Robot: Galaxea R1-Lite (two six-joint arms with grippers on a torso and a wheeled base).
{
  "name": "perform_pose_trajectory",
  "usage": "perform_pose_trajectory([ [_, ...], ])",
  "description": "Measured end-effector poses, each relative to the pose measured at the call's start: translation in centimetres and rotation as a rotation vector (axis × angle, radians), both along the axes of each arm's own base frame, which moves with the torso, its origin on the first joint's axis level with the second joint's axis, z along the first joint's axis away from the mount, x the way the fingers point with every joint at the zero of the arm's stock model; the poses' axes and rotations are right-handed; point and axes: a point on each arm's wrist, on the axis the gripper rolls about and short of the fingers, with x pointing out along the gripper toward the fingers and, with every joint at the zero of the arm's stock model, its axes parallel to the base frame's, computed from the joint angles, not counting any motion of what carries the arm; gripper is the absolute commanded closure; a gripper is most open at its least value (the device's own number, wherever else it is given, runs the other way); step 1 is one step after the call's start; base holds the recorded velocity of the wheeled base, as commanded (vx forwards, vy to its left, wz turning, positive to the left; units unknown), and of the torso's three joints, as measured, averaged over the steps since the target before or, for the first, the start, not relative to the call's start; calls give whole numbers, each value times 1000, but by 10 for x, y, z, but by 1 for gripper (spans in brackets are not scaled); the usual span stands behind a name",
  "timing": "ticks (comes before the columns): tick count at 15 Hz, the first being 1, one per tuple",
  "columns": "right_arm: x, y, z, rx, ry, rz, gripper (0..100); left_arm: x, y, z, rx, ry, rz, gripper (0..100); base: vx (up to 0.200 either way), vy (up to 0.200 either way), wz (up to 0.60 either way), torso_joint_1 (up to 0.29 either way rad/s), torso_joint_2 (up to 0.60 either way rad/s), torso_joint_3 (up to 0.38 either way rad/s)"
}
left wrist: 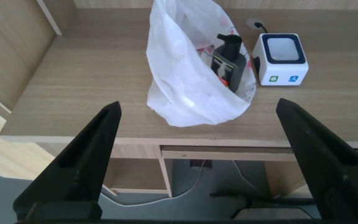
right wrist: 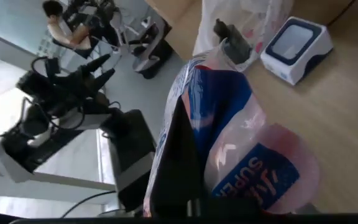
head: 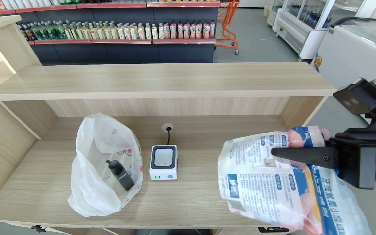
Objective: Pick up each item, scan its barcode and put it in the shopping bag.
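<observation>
- A thin white plastic shopping bag (head: 90, 182) stands on the left part of the pale wood-grain bench (head: 191, 202), with its mouth open and gaping towards the right.
- Inside the bag, a dark bottle with a black pump top (head: 121, 174) leans at a tilt. Its body is sunk below the bag's rim and its pump head points up and to the left.
- Some red and pink print shows through the bag's wall beside the bottle. Whether anything more lies under it cannot be told.
- A small white box scanner with a dark-framed window on top (head: 164, 162) sits just beside the bag on its right, apart from it. A black cable (head: 168, 135) runs from the scanner's back into a round grey grommet (head: 167, 127) in the bench.
- The right pincer (head: 277, 153) is pinching a large soft pouch of blue and white plastic with pink contents (head: 263, 182). It holds the pouch in the air over the bench's right end, well apart from the scanner and the bag, with the printed back panel facing up.
- The left pincer (left wrist: 197, 106) is spread wide and grips nothing. It hangs clear of the bench's front edge, on the bag's side.
- Behind the bench, a dark shelf with red edging (head: 122, 41) carries a row of drinks bottles.
</observation>
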Motion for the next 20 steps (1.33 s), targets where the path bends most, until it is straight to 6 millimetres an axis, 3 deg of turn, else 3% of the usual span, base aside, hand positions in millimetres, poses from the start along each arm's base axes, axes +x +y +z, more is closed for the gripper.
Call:
perform_pose_trajectory([
  [2,0,-6,0,-122,-285,-49,100,0,0,0,0,0,1,0,0,0,0,0,0,0],
  [5,-3,-23,-19,-314,-523,-115,100,0,0,0,0,0,1,0,0,0,0,0,0,0],
  [8,-8,-33,-35,-361,-534,-152,100,0,0,0,0,0,0,0,0,0,0,0,0,0],
  [12,-7,-34,-32,-340,-519,-170,100,0,0,0,1,0,0,0,0,0,0,0,0,0],
  [20,-8,-38,-28,-272,-403,-218,100,0,0,0,-1,0,1,0,0,200,0,4,1,2],
])
